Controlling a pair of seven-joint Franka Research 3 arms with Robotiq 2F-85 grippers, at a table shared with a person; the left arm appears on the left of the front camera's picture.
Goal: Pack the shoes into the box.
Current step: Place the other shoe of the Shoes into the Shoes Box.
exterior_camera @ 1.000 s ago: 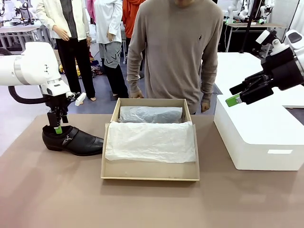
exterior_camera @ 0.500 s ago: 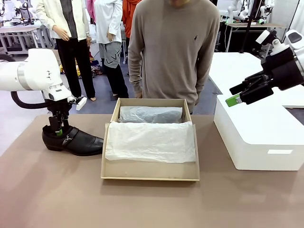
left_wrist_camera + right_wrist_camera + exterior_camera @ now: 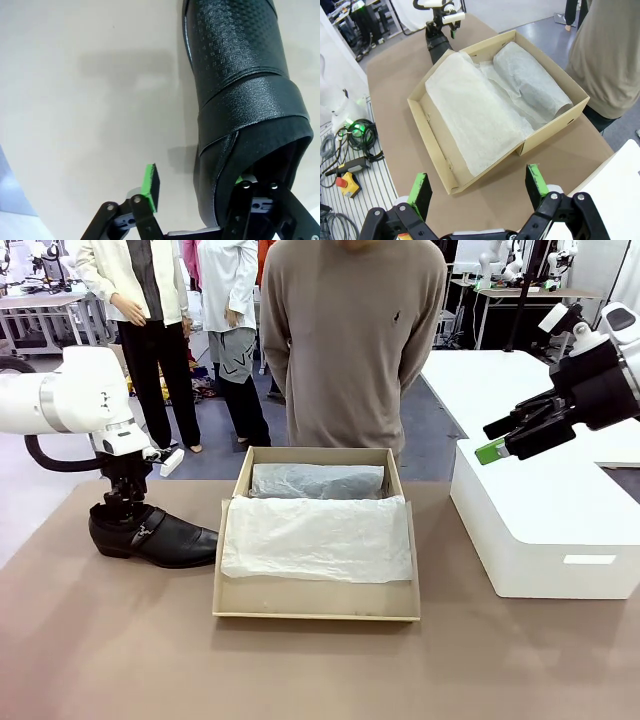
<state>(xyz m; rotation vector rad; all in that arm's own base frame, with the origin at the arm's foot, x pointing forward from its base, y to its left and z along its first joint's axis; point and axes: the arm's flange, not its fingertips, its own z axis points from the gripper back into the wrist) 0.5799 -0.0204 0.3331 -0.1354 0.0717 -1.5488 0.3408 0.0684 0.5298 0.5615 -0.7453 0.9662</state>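
One glossy black shoe (image 3: 152,535) lies on the table left of the box, toe pointing right. My left gripper (image 3: 122,502) is down at its heel. In the left wrist view the gripper (image 3: 200,192) is open and straddles the wall of the shoe (image 3: 240,75): one green pad (image 3: 149,181) is outside and clear of the leather, and the other finger (image 3: 257,202) is inside the opening. The tan box (image 3: 230,610) stands open mid-table, lined with white tissue (image 3: 318,537). A tissue-wrapped bundle (image 3: 317,481) lies along its far side, contents hidden. My right gripper (image 3: 500,440) hangs open above the white block.
A large white block (image 3: 545,530) fills the table's right side. A person (image 3: 350,340) stands at the far edge behind the box, hands out of sight. In the right wrist view the box (image 3: 437,172) lies ahead of the open gripper (image 3: 477,185), and cables and a stop button (image 3: 345,182) sit beside the table.
My left gripper has come down onto the shoe's heel, so its green pad no longer shows from the front. The person has drawn both hands away from the box. The right arm is still.
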